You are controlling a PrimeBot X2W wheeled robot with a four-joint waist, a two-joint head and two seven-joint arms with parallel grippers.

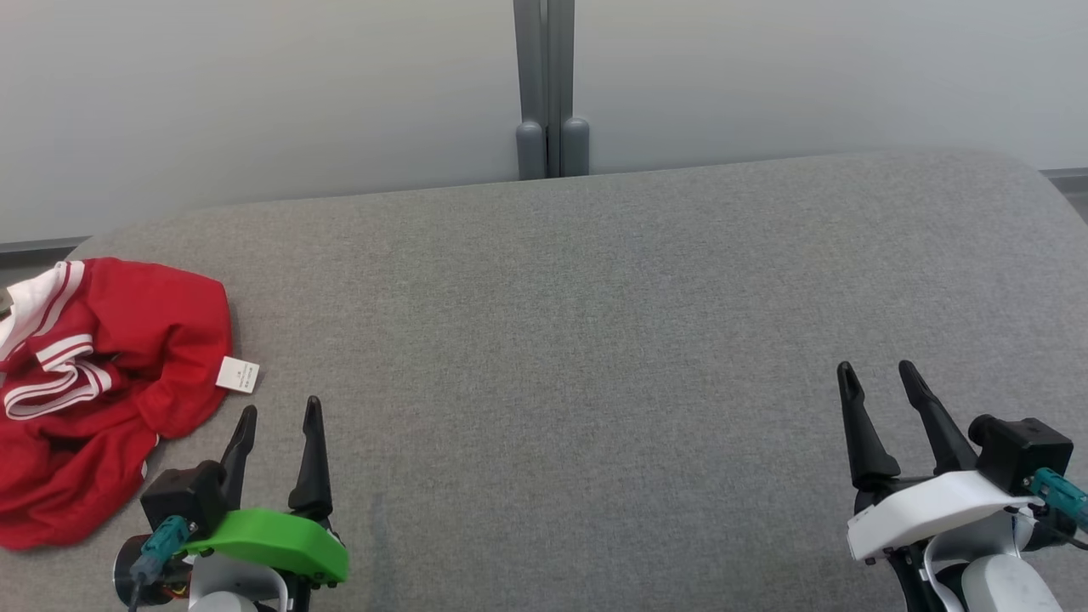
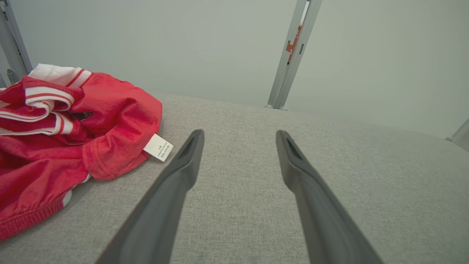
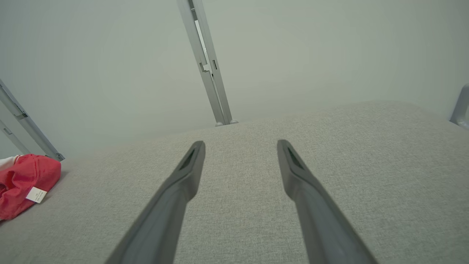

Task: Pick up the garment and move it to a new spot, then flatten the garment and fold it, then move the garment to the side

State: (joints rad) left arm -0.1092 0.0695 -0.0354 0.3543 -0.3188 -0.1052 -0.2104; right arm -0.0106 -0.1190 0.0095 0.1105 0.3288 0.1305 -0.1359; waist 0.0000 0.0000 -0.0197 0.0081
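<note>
red cloth is lying bunched at the far left of the grey padded surface. that garment is running past the left edge of the head view, so i am not seeing all of it. my left pincer is hovering just beside the heap's near right edge, fingers spread wide and gripping nothing. my right pincer is hanging well apart on the other side, just as wide and just as empty. a white care label is poking out of the heap toward my left fingers.

i am judging the pick-up as not yet begun, and several things are worrying me. the label is the nearest bit of cloth, so if i am closing on it alone, or on one thin layer, the garment is likely slipping free or merely dragging. if i am biting deep into the pile, i am probably catching several folds at once, along with the striped trim twisted through it. the thing is then coming up as a knot that is harder to flatten.

the surface looks soft and woven, so fingertips coming down steeply are risking a snag in its cover. the heap is also sitting close to the surface's left edge, and a sideways nudge from me is risking pushing it over. my right pincer is facing a long reach across, and crowding my left one there is risking a clash.
</note>
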